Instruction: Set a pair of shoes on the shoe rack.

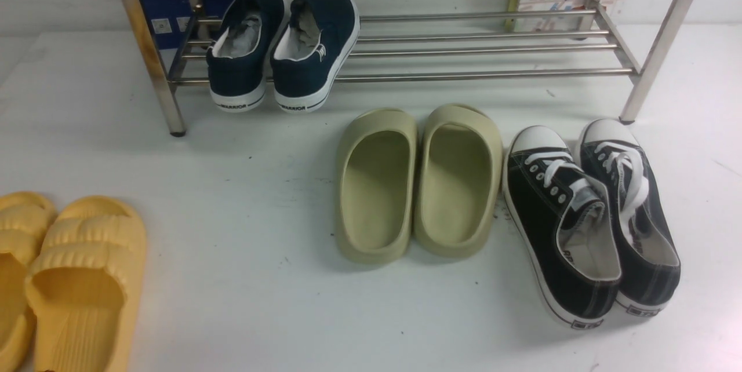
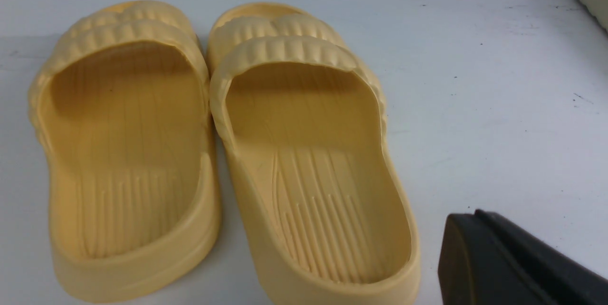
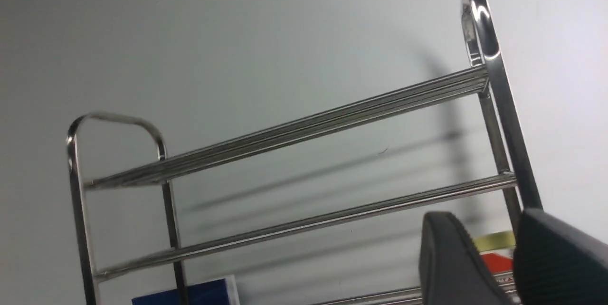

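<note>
The left gripper (image 2: 475,248) is clenched on nothing; only its dark tip shows in the left wrist view, hanging above the bare white surface (image 1: 232,186) just beside the yellow slippers (image 2: 304,153), which lie side by side at the surface's near left corner. The right gripper (image 3: 489,229) is released, its two black fingers (image 3: 451,267) apart with nothing between them. It is tilted up toward the upper rails of the shoe rack (image 1: 464,73) and the wall behind. Neither arm shows in the front view.

The rack stands along the far edge of the surface. On the left end of its lowest tier rest the navy shoes (image 1: 316,42), toes inward and heels hanging over the front rail. The rest of that tier is bare. In front of the rack, near the middle, lie the olive slippers (image 1: 377,186), touching each other. Just beside them to the right are the black sneakers (image 1: 579,227), close to the rack's front right leg.

With one pair seated on the rack and both grippers carrying nothing, I judge this a pause between placements. If another pair is wanted, the yellow slippers lie nearest the left gripper, which would first have to spread its jaws, then come down over one slipper's strap
</note>
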`<state>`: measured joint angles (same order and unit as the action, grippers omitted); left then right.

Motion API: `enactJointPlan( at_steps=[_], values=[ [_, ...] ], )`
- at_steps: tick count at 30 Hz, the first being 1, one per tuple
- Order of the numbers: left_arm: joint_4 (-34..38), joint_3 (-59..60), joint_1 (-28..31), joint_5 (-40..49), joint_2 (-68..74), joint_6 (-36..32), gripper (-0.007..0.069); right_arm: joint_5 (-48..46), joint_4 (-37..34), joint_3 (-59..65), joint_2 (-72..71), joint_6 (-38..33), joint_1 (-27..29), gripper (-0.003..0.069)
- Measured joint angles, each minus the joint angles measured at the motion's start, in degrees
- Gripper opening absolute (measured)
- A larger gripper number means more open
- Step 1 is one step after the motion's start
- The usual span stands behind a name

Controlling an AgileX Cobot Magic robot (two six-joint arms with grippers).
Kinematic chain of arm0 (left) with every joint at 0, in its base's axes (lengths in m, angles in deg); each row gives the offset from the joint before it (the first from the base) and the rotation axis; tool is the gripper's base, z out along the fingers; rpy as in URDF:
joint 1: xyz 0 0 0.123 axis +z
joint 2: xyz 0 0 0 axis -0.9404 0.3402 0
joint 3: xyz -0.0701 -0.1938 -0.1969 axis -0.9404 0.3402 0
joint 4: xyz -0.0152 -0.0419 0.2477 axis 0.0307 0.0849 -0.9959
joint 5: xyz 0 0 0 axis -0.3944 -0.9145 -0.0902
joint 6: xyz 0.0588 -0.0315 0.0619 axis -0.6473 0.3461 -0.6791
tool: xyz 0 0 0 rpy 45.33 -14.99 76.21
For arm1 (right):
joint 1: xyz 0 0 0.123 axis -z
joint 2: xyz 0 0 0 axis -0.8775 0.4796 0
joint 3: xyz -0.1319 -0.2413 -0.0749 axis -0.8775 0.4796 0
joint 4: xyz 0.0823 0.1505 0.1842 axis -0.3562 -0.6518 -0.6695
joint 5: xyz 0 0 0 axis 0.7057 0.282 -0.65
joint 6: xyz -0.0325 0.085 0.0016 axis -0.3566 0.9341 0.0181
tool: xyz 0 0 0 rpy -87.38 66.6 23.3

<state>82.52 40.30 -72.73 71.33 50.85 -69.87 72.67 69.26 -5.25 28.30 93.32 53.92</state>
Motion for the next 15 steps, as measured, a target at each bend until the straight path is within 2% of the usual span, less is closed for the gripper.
enactJointPlan(
  at_steps=[1, 4, 5, 6, 12, 15],
  values=[
    [0.0, 0.0, 0.0, 0.0, 0.0, 0.0, -0.0013, -5.53, -0.12, -5.41, 3.28, 0.62, 0.0, 0.0246],
    [0.0, 0.0, 0.0, 0.0, 0.0, 0.0, -0.0013, -13.29, -0.18, -13.26, 7.65, 0.77, 0.0, 0.0246],
    [0.0, 0.0, 0.0, 0.0, 0.0, 0.0, -0.0013, -22.17, -0.03, -20.11, 12.97, 0.89, 0.0, 0.0246],
    [0.0, 0.0, 0.0, 0.0, 0.0, 0.0, -0.0013, -26.63, 0.34, -23.06, 15.95, 0.96, 0.0, 0.0246],
    [0.0, 0.0, 0.0, 0.0, 0.0, -0.04, -0.0013, -44.27, 4.99, -27.98, 30.86, -0.35, 0.0, 0.0246],
    [0.05, 0.0, 0.0, 0.0, 0.0, -0.04, -0.0013, -49.15, 3.74, -27.26, 35.69, -1.27, 0.0, 0.0246]
  ],
)
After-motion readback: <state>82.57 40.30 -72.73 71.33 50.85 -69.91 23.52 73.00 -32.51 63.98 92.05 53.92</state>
